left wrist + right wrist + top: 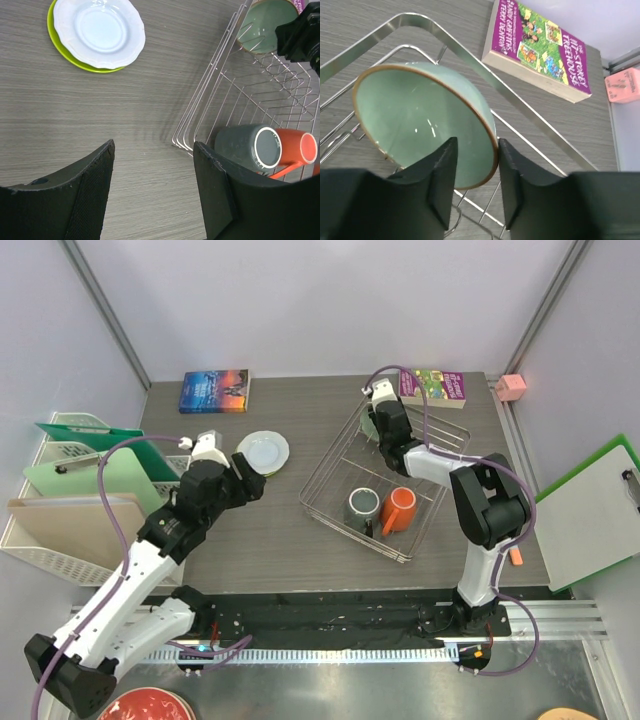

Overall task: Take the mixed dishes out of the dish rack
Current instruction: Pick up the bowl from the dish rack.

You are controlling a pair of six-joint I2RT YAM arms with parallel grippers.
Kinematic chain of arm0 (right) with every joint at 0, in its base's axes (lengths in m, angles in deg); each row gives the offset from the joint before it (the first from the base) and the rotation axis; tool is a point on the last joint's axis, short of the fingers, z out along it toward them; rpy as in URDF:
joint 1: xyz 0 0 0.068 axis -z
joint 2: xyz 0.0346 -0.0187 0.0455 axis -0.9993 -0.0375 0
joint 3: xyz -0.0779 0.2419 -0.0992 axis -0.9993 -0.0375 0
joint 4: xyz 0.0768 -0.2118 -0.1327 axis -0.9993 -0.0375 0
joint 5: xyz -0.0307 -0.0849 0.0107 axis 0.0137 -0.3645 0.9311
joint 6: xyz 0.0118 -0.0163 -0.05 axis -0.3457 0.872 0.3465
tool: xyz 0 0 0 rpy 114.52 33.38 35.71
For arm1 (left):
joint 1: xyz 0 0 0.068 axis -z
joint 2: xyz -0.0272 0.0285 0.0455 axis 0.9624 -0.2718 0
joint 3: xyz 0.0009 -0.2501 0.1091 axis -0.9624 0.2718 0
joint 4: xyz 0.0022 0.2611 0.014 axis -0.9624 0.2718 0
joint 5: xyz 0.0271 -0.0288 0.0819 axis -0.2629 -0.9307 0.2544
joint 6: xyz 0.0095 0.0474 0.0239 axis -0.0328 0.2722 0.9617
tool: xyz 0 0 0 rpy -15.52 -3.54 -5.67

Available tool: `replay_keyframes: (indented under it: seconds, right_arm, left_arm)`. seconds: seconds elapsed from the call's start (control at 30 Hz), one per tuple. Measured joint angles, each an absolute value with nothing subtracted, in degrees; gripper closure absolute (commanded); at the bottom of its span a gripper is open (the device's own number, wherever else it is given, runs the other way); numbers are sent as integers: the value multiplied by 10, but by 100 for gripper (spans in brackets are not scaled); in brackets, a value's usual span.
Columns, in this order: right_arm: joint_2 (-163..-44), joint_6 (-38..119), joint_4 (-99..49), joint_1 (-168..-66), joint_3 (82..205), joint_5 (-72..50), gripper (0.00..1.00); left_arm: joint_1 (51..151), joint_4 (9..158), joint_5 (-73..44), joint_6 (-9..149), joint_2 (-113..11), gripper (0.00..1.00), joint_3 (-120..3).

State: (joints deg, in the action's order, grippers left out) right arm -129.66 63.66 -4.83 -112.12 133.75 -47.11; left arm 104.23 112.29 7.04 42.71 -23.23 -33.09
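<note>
lots of stuff round the edges here. file trays [60, 490] on the left of the top view, a blue book [215, 390] at the upper left of the table [270, 530], and a purple book [435, 387] at the upper right just beyond the rack [330, 480]. there's a pink block [512, 386] further right, a clipboard [590, 515] off the right edge and a red plate [145, 707] at the very bottom. the only thing crowding the bowl [420, 120] is the rack's own wire corner.

the bowl stands tilted on edge in the rack's top corner. the right gripper [477, 150] is right on it, fingers partly apart with the rim between them, one in front of the inside and one outside. doesn't look clamped to me.

the grey mug [362, 505] and orange mug [398, 510] sit side by side at the rack's lower end.

the left gripper [250, 480] is spread wide with nothing in it, over bare table between the rack and the plates. the white plate [100, 30] lies on the green plate [65, 55] at the upper left of its wrist view. the rack corner and both mugs are off to the right there.
</note>
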Motion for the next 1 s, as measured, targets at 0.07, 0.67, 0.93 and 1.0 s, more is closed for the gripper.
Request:
replay_keyframes:
  seconds: [0.07,0.67,0.93,1.0]
  right_arm:
    - [-1301,640,-42,-1120,1341,-477,67]
    - [-1303,653,-14,-1122,1337,-512,99]
    - [-1264,666,6,-1126,1292,-527,99]
    - [-1248,686,29,-1132,1270,-537,99]
  left_arm:
    - [1042,1123,71,427,-232,36,-327]
    - [1042,1117,49,389,-287,42,-324]
    - [1042,1100,37,352,-298,43,-294]
    - [1042,1096,37,348,-296,43,-285]
